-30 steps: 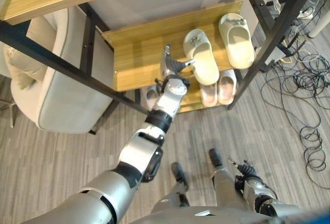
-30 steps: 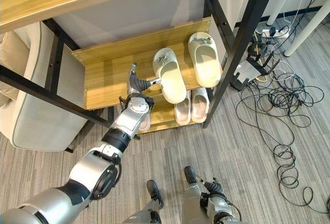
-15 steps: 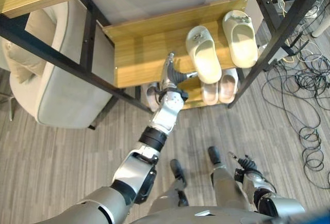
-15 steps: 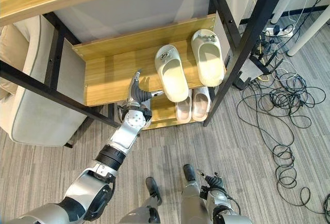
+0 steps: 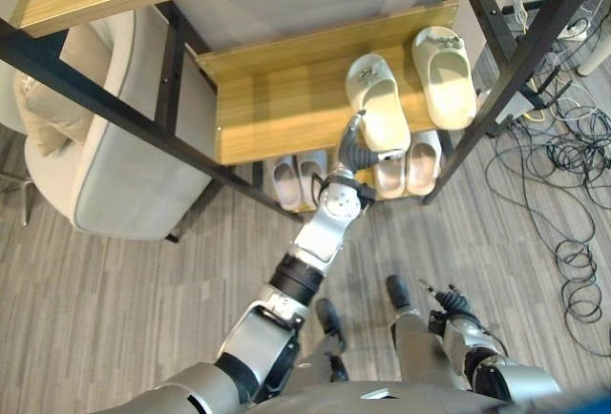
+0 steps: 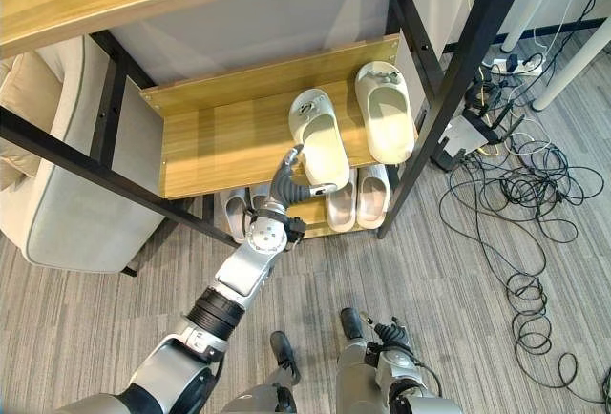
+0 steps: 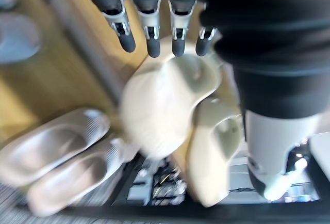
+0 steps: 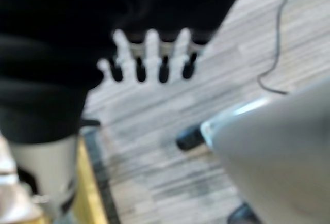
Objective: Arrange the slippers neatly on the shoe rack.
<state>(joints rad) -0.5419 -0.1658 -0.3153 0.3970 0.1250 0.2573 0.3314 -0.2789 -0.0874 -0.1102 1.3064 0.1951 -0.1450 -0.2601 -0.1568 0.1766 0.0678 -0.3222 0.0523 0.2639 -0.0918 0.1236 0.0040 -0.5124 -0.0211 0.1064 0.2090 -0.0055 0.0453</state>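
- Wooden shoe rack (image 5: 277, 109) with black metal frame; middle wooden shelf carries two cream-coloured foam slippers, side by side, toes pointing toward 12 o'clock.
- Left cream slipper (image 5: 377, 104) sits toward the shelf's front edge, its heel at or slightly over the edge. Right cream slipper (image 5: 444, 75) lies at its 2 o'clock, further back on the shelf, a clear gap between them.
- Left robot hand (image 5: 355, 152) reaches up at the heel of the left cream slipper, at its 6 o'clock. Fingers straight and extended, thumb spread out toward 3 o'clock under the heel; nothing clasped. In the left wrist view the dark fingertips (image 7: 150, 46) are at the cream slipper's left side; cannot tell whether they touch it.
- Lower shelf holds two pairs of pale grey-white slippers: one pair (image 5: 294, 177) at 9 o'clock of the left robot hand, the other pair (image 5: 409, 168) at its 3 o'clock, below the cream ones.
- Right robot hand (image 5: 449, 304) hangs low at 5 o'clock of the scene, over grey wood-pattern floor (image 5: 115, 309); in its wrist view the fingers (image 8: 149, 61) are straight, holding nothing.
- Beige upholstered armchair (image 5: 115, 156) at 9 o'clock of the rack.
- Tangle of black cables (image 5: 563, 204) on the floor at 3 o'clock.
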